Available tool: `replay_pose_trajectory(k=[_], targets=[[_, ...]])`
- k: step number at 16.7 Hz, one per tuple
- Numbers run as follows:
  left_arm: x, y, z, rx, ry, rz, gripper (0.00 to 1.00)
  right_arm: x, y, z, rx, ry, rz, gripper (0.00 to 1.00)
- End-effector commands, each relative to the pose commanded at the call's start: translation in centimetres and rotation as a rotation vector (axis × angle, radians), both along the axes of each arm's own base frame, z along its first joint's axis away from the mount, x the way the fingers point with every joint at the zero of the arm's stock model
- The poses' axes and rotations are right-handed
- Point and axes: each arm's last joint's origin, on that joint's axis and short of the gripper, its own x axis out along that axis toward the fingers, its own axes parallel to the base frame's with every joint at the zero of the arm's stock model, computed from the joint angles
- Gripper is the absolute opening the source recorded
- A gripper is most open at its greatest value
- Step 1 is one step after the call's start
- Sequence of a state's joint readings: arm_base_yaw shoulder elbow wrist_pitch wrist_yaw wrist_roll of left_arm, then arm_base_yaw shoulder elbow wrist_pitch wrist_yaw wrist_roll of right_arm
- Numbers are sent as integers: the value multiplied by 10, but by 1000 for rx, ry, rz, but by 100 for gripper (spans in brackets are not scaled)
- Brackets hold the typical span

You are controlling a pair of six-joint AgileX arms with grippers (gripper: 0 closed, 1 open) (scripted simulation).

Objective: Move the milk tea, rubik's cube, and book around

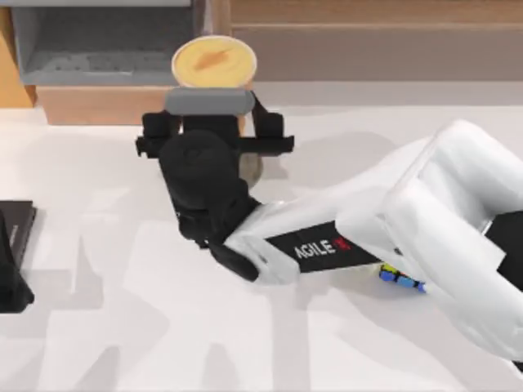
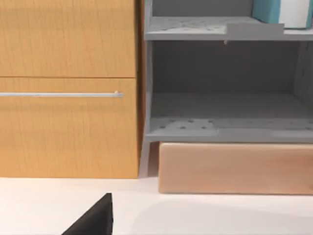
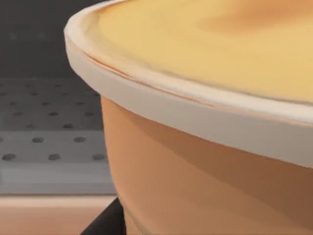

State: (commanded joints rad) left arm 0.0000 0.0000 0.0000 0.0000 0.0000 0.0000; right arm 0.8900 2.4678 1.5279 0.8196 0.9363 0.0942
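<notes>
The milk tea (image 1: 214, 62), a tall orange-tan cup with a creamy top and pale rim, stands at the table's back edge in front of the shelf unit. My right gripper (image 1: 212, 124) reaches across from the right. Its black fingers (image 1: 155, 131) flank the cup on both sides and are shut on it. The right wrist view shows the cup (image 3: 205, 161) very close, with a dark finger (image 3: 105, 223) at its side. The rubik's cube (image 1: 400, 278) peeks out from under my right arm. A teal and white box sits on an upper shelf. My left arm (image 1: 12, 253) is parked at the left edge.
A grey shelf unit (image 2: 225, 127) with perforated boards sits on a pale wooden base (image 2: 234, 169) at the back. Beside it is a wooden cabinet (image 2: 68, 88) with a metal handle. My right arm's white links cover much of the table's right half.
</notes>
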Motion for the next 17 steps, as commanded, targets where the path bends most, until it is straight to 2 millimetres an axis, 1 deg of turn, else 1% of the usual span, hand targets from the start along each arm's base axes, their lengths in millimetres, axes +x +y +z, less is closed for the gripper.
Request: replay_pose_trajectory(k=[4, 17], targets=[[0, 0, 0, 0, 0, 0, 100, 0, 0, -2, -3, 2, 0, 0], [0, 0, 0, 0, 0, 0, 100, 0, 0, -2, -3, 2, 0, 98]])
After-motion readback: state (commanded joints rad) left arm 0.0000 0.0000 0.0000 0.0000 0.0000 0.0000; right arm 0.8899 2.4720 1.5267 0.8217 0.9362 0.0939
